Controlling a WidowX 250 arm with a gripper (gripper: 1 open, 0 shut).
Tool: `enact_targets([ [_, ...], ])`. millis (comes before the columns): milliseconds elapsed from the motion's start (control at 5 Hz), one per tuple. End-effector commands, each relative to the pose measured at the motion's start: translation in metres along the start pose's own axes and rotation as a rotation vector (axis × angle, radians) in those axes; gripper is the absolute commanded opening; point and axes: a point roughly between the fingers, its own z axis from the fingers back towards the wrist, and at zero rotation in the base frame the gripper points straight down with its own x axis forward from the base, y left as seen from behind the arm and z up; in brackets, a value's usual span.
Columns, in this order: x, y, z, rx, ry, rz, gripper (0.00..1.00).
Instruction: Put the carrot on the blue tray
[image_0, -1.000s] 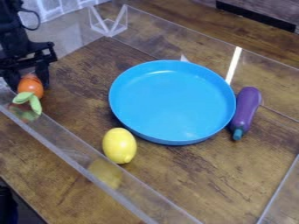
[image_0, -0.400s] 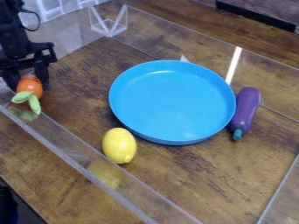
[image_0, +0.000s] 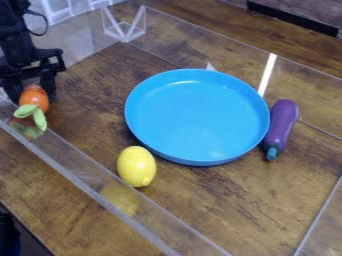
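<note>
At the left edge of the frame, the black gripper (image_0: 34, 82) points straight down, its two fingers (image_0: 55, 66) spread apart and straddling the upper part of the carrot (image_0: 34, 100). Whether the fingertips actually press on the carrot cannot be confirmed at this resolution; the jaws appear partly open around it rather than fully shut. The carrot rests on the wooden table (image_0: 174, 200), orange body uppermost in the picture, with its light green leafy top trailing toward the lower left.

The black arm (image_0: 14, 35) rises from the gripper to the upper left corner of the frame.

The blue tray (image_0: 198, 115) sits at the centre of the frame, well apart from the carrot, to its right. A yellow lemon (image_0: 136, 166) lies just beside the tray's lower-left rim. A purple eggplant (image_0: 281, 127) lies close against the tray's right rim, stem end toward the bottom. A clear plastic barrier (image_0: 94, 180) runs diagonally across the lower left of the table.
</note>
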Motion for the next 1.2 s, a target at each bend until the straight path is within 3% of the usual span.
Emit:
enact_targets([
  [0,-0.002,0.007,0.002,0.038,0.007,-0.017,0.00],
  [1000,-0.022,0.013,0.000,0.109,0.057,0.037,0.00],
])
